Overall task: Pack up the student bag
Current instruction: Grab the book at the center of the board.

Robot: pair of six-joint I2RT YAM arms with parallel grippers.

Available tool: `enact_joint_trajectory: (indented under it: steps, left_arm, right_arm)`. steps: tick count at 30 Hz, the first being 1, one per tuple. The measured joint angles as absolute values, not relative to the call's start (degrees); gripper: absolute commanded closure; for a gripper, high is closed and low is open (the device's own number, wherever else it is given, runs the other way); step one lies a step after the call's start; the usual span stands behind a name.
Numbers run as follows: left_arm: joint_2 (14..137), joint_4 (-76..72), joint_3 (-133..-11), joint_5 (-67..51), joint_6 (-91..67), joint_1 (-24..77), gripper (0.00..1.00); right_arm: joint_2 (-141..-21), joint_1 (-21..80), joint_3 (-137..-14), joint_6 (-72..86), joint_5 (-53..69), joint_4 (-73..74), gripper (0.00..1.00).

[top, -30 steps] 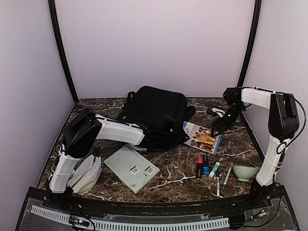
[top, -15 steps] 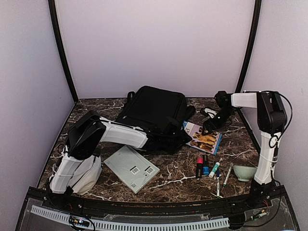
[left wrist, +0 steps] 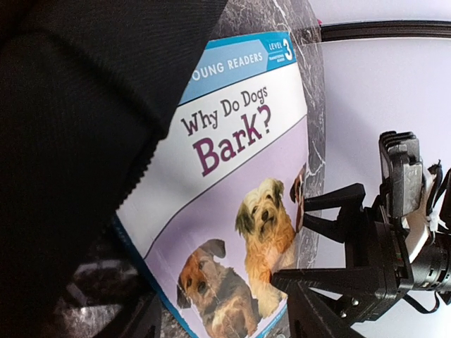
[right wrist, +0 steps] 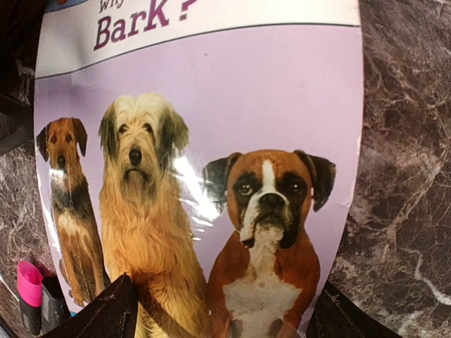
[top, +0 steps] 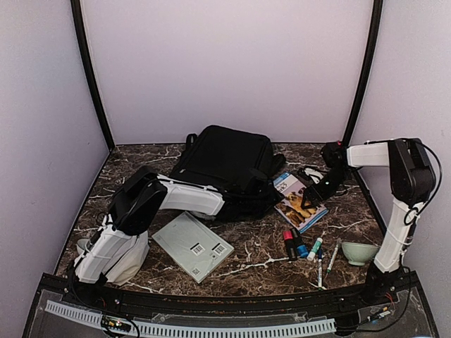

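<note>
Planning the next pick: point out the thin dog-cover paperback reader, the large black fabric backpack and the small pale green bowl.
Thin dog-cover paperback reader [top: 299, 208]: top view, cover centre.
Large black fabric backpack [top: 225, 158]: top view, middle of top panel.
Small pale green bowl [top: 360, 258]: top view, near outer wall.

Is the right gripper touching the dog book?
Cannot tell. In the right wrist view the right gripper straddles the dog book, but neither contact nor gap shows plainly.

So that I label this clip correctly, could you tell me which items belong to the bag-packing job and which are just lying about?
In the job: student bag, dog book, left gripper, right gripper, both open at the book.
Lying about for now: grey flat case, soft pouch, markers, pens, green bowl.
</note>
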State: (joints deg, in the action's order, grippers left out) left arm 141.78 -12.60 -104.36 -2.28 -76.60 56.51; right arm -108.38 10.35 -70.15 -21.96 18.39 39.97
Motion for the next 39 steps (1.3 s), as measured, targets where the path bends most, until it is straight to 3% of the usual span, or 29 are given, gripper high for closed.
enact_joint_trajectory:
  steps: [4, 8, 10, 13, 16, 20, 30, 39]
  left_arm:
    - [142.3, -13.9, -104.5, -2.0, -73.4, 56.3, 0.51]
    - [142.8, -14.7, -104.5, -1.9, -70.7, 56.1, 0.68]
    - [143.0, -15.1, -104.5, -1.8, -69.8, 56.0, 0.69]
    - [143.4, -16.3, -104.5, -1.8, -68.9, 55.9, 0.65]
    - [143.9, -19.1, -104.5, -1.9, -68.3, 55.8, 0.46]
    - [145.0, -22.4, -105.0, -3.4, -69.3, 55.9, 0.44]
    - [145.4, -22.1, -105.1, -4.5, -72.8, 56.2, 0.74]
    - [145.4, -24.7, -105.0, -7.1, -66.8, 56.4, 0.96]
  right_arm:
    - [-108.0, 10.3, -69.6, -21.5, 18.4, 39.9, 0.21]
    - [-108.0, 10.3, -69.6, -20.6, 18.3, 39.8, 0.22]
    - [-108.0, 10.3, -69.6, -20.4, 18.4, 39.8, 0.22]
    - [-107.9, 10.0, -69.6, -20.1, 18.7, 39.9, 0.22]
    - [-107.1, 10.0, -68.8, -19.6, 18.7, 40.1, 0.23]
    - [-106.6, 10.1, -67.8, -19.4, 20.5, 40.7, 0.23]
    - [-105.8, 10.2, -66.5, -19.4, 23.0, 40.5, 0.23]
    - [-104.4, 8.2, -66.1, -19.1, 24.6, 42.9, 0.12]
